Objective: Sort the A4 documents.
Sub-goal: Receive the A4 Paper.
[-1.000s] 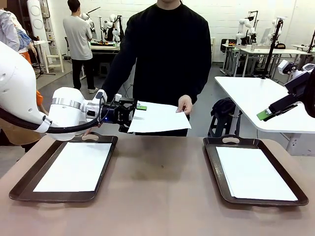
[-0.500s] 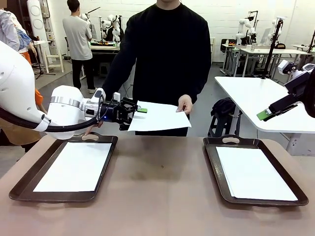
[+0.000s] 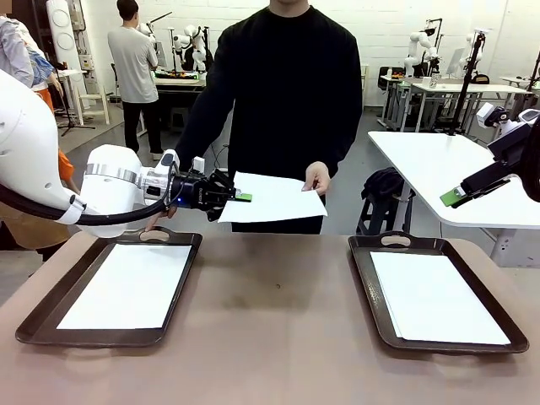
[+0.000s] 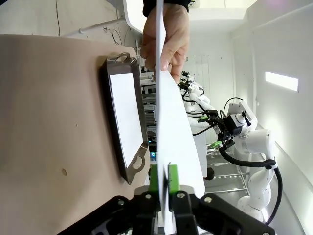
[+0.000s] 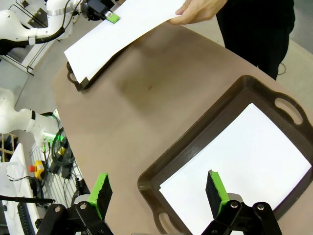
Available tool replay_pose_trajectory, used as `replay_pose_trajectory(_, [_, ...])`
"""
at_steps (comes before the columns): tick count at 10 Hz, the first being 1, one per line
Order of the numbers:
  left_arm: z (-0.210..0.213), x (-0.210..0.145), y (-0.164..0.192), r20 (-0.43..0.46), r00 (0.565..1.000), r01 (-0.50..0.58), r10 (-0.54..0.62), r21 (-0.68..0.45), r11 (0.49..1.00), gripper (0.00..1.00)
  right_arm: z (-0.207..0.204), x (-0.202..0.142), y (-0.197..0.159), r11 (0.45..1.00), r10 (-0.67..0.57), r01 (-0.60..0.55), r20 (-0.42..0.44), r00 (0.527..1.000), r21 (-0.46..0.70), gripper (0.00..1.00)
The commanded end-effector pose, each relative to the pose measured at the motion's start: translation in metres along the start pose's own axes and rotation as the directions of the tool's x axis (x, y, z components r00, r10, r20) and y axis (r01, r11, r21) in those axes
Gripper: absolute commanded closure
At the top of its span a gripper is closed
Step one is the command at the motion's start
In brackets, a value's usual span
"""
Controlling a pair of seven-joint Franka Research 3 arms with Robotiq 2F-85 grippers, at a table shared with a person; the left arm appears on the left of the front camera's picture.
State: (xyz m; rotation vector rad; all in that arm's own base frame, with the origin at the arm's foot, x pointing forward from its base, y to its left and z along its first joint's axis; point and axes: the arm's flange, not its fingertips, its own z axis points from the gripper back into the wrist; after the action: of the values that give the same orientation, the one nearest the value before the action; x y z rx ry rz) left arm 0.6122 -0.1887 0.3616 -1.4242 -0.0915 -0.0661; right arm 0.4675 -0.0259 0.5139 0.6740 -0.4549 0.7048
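Over the last second the left gripper (image 3: 240, 197) has brought its jaws together on the near left edge of the sheet (image 3: 274, 199) the person's hand (image 3: 317, 178) holds out; earlier they stood apart around that edge. The sheet has stayed at about the same height.

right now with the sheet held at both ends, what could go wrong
The left gripper pinches just one edge of the sheet while the person's hand still holds the far side, so pulling away early could tear or crease it. Held by that narrow edge alone, it may droop or slip.
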Motion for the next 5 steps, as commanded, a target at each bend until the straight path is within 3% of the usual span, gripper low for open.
replay_pose_trajectory(1, [-0.0004, -0.0020, -0.0017, 0.001, 1.000, 0.016, -0.016, 0.038, 0.999, 1.00, -0.0013, 0.0008, 0.0002, 1.000, 0.002, -0.002, -0.001, 1.000, -0.002, 0.00])
replay_pose_trajectory(5, [0.0017, -0.0005, -0.0021, 0.021, 1.000, 0.004, -0.004, 0.029, 1.000, 1.00, -0.0013, 0.0008, 0.0002, 1.000, 0.002, -0.002, -0.001, 1.000, -0.002, 0.00])
